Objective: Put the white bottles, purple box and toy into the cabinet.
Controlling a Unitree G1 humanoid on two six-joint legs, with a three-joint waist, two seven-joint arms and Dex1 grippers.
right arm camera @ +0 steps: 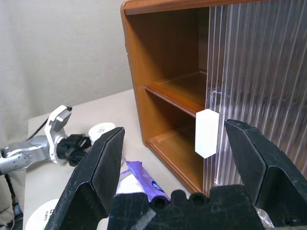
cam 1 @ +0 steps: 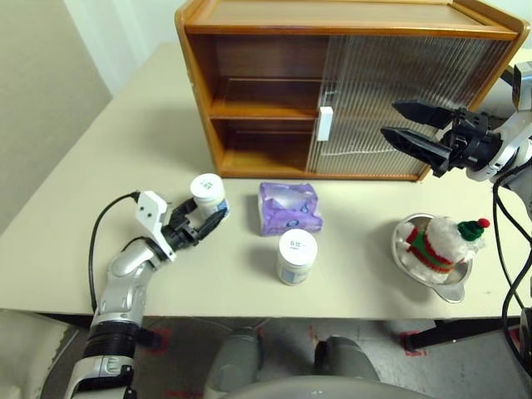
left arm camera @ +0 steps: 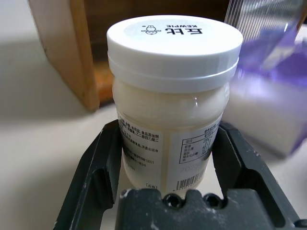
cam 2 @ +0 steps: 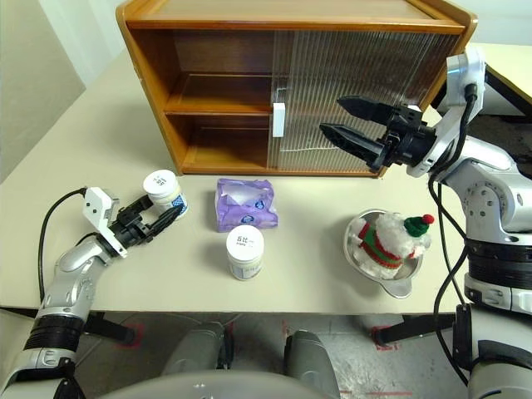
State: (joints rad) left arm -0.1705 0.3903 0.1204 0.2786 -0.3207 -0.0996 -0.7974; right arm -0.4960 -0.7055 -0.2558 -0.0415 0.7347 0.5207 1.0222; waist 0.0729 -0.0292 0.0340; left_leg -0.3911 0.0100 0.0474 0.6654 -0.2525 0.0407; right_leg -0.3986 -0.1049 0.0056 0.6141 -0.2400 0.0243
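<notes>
One white bottle stands at the table's left, in front of the cabinet's open half, and my left gripper is shut on its lower body. Its black fingers press the label from both sides. The second white bottle stands free near the front edge. Just behind it lies the purple box. The toy lies in a silver bowl at the right. My right gripper hangs open above the table, before the cabinet, holding nothing.
The cabinet's left half is open, showing an inner shelf. The ribbed sliding door with its white handle covers the right half. A black cable loops off my left wrist over the table's left front.
</notes>
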